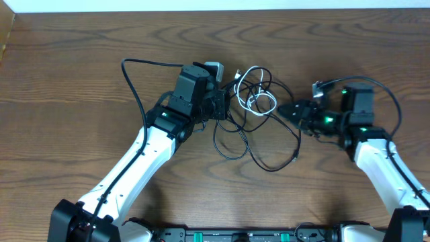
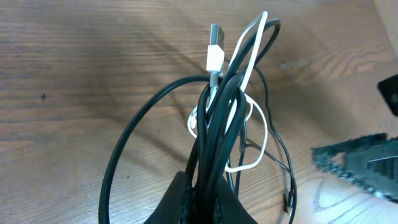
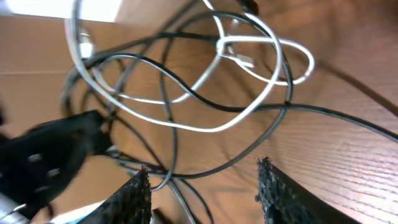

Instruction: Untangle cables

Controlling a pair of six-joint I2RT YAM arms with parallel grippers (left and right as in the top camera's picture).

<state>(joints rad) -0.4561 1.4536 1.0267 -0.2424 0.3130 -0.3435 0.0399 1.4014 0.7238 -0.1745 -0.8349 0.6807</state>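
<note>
A tangle of thin black cables (image 1: pixel 259 128) and one shorter white cable (image 1: pixel 259 101) hangs above the wooden table at centre. My left gripper (image 1: pixel 225 104) is at the tangle's left side and is shut on a bundle of black cables (image 2: pixel 214 130), holding them up. The white cable's USB plug (image 2: pixel 215 46) sticks up among them. My right gripper (image 1: pixel 293 113) is open at the tangle's right edge. In the right wrist view black cable loops (image 3: pixel 186 93) and the white cable (image 3: pixel 261 46) lie just ahead of its open fingers (image 3: pixel 202 186).
A thicker black arm wire (image 1: pixel 134 81) arcs from the left arm across the table's left side. The right arm's own wire (image 1: pixel 390 94) loops at the far right. The table's back edge runs along the top.
</note>
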